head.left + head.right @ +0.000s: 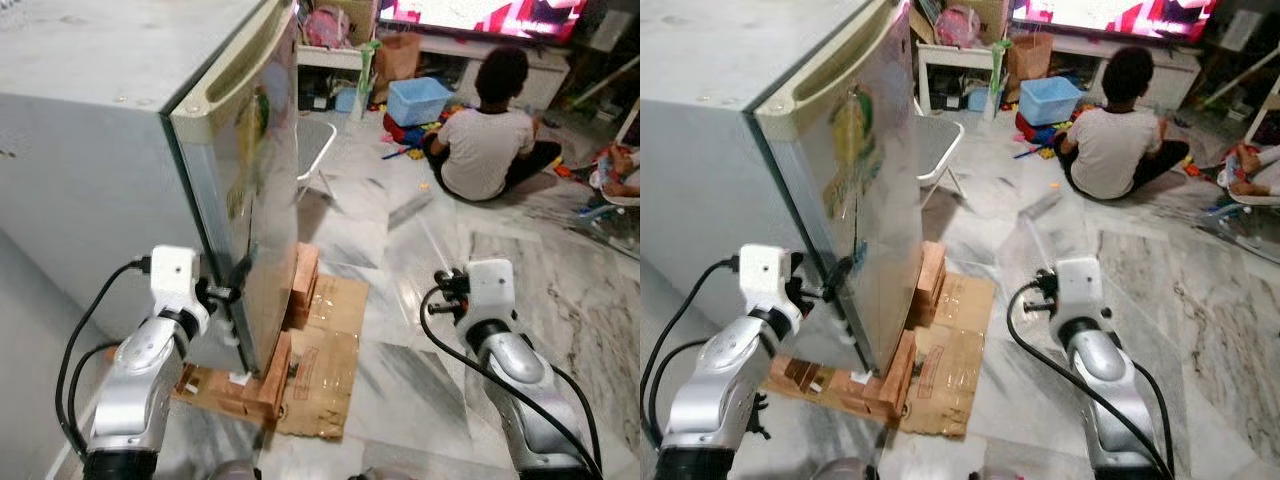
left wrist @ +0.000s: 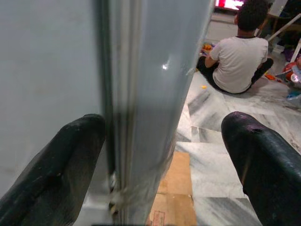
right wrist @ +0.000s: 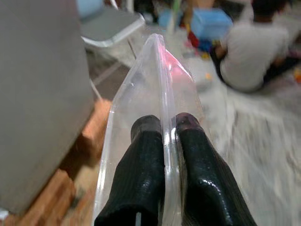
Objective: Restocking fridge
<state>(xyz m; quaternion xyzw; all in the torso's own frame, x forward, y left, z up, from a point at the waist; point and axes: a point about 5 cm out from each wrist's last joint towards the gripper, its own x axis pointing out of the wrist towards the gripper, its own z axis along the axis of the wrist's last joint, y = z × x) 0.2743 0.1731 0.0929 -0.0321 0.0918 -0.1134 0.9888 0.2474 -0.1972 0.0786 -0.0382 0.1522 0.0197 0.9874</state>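
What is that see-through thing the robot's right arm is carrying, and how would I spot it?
Start at the grey fridge standing on bricks. To its right, above the marble floor, the right gripper pinches a clear plastic tray by its rim. Unlike the brown cardboard below, it is transparent.

Person (image 1: 487, 140) seated on marble floor (image 1: 520, 270), 1 o'clock. Blue bin (image 1: 418, 98) at 12. Flattened cardboard (image 1: 328, 355) and bricks (image 1: 300, 283), centre.
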